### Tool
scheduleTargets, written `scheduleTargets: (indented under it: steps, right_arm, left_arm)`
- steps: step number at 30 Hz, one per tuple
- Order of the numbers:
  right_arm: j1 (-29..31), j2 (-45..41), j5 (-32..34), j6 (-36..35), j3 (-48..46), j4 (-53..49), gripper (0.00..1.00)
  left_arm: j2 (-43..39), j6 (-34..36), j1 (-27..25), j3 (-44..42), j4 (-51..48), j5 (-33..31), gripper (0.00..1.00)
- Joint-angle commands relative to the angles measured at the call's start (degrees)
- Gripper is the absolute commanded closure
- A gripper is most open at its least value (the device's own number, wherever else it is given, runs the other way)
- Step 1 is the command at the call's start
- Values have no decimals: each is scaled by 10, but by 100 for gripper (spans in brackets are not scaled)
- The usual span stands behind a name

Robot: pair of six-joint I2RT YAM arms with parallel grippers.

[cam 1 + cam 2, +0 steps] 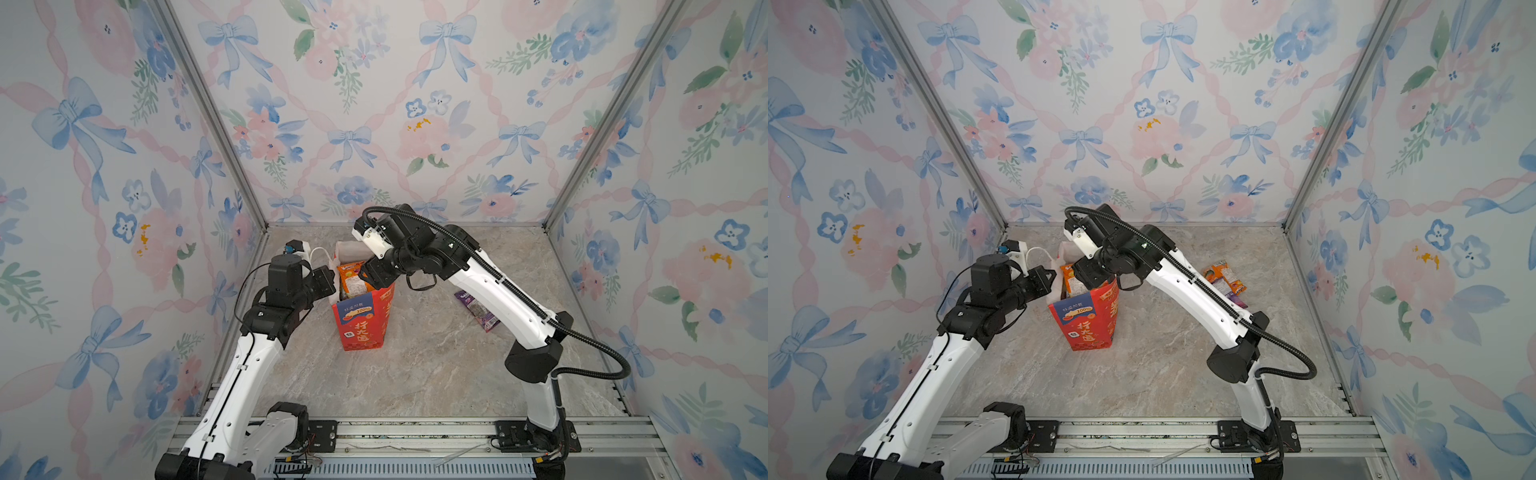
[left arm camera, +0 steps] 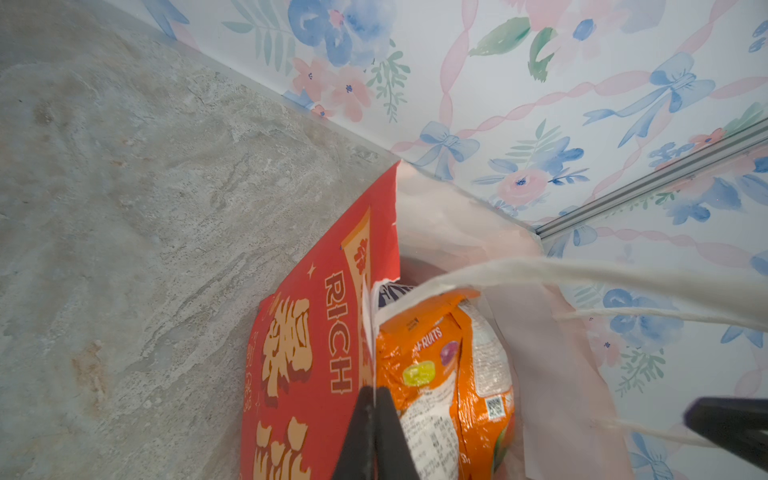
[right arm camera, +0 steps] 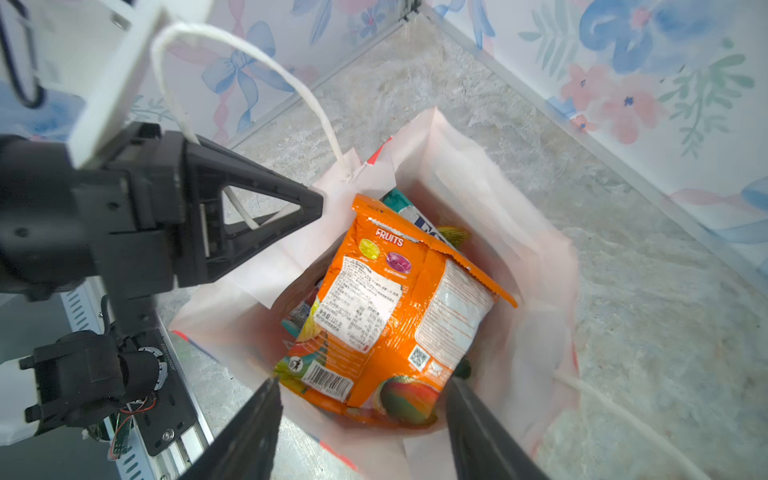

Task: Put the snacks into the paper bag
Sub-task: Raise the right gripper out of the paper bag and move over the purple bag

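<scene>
The red paper bag (image 1: 361,328) (image 1: 1090,324) stands upright mid-table, its mouth open. My left gripper (image 1: 332,277) (image 1: 1054,276) (image 2: 374,391) is shut on the bag's rim (image 2: 370,299), pinching the red wall from the left. An orange snack packet (image 1: 351,278) (image 1: 1070,281) (image 2: 440,374) (image 3: 395,299) lies in the bag's mouth on top of other packets, a teal one (image 3: 397,198) among them. My right gripper (image 1: 370,277) (image 1: 1088,275) (image 3: 361,384) hovers open just over the mouth, fingers either side of the orange packet's near end, not touching it.
A purple packet (image 1: 478,309) (image 1: 1236,298) and an orange packet (image 1: 1223,273) lie on the table right of the bag, behind my right forearm. The bag's white string handle (image 3: 249,62) loops up beside my left gripper. Floral walls enclose three sides.
</scene>
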Motion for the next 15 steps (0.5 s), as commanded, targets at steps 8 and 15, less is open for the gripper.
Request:
scheduleTargets:
  steps: [8, 15]
  right_arm:
    - [0, -53, 12, -25, -24, 48, 31]
    - [-29, -112, -17, 8, -93, 85, 23]
  left_arm:
    - [-3, -7, -5, 5, 2, 2, 100]
    - [-2, -7, -6, 7, 3, 2, 100]
